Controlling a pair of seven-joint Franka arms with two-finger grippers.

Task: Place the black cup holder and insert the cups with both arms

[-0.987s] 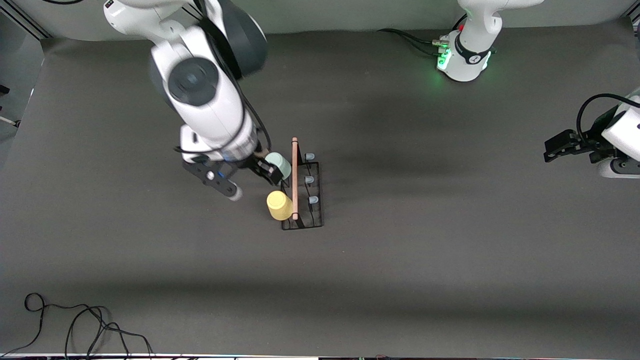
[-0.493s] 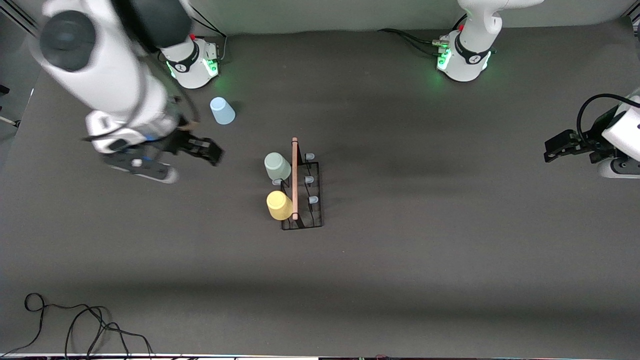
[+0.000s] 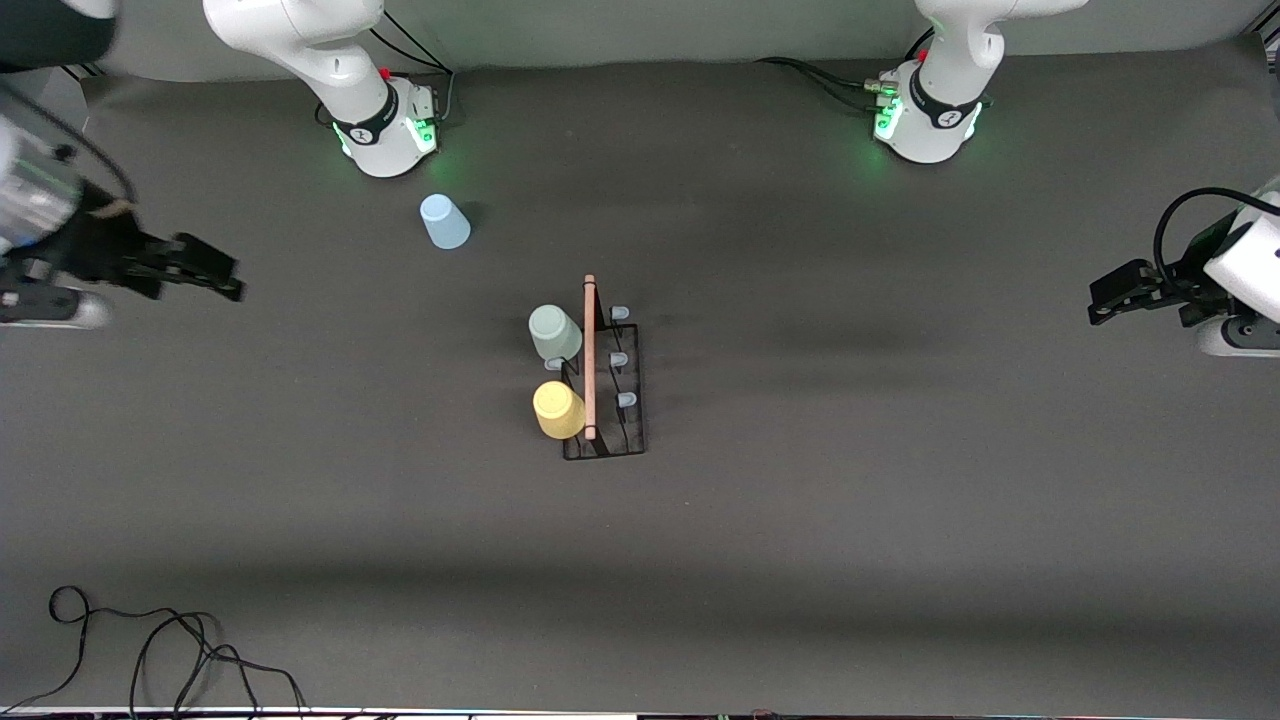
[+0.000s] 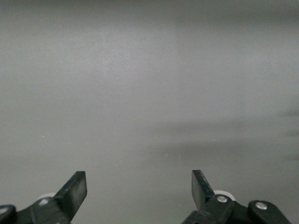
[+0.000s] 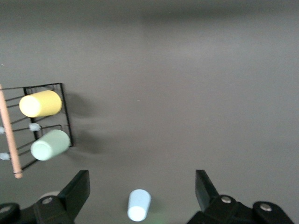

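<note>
Standing in the middle of the table, the black wire cup holder [image 3: 606, 385] with its light wooden rod handle [image 3: 589, 357] already carries two small tapered plastic cups on its pegs: a pale mint green one [image 3: 555, 333] and, nearer the front camera, a yellow one [image 3: 558, 410]. The third cup, light blue [image 3: 444, 221], sits on the table close to the right arm's base [image 3: 385, 125], mouth down as far as the view allows.

The step in hand looks like fetching this last cup. The right gripper [image 3: 180, 268] hangs over the right arm's end of the table, jaws spread wide and holding nothing; its wrist view shows the blue cup between the open fingers, farther off. Next it would need to descend around that cup, close gently, then carry it to a free pale-tipped peg [image 3: 620, 358].

The left gripper [image 3: 1125, 295] waits over the left arm's end, jaws wide apart and empty.

The table [image 3: 900, 500] is covered in dark grey matte sheeting. A loose black cable [image 3: 150, 650] lies at the corner nearest the camera.
</note>
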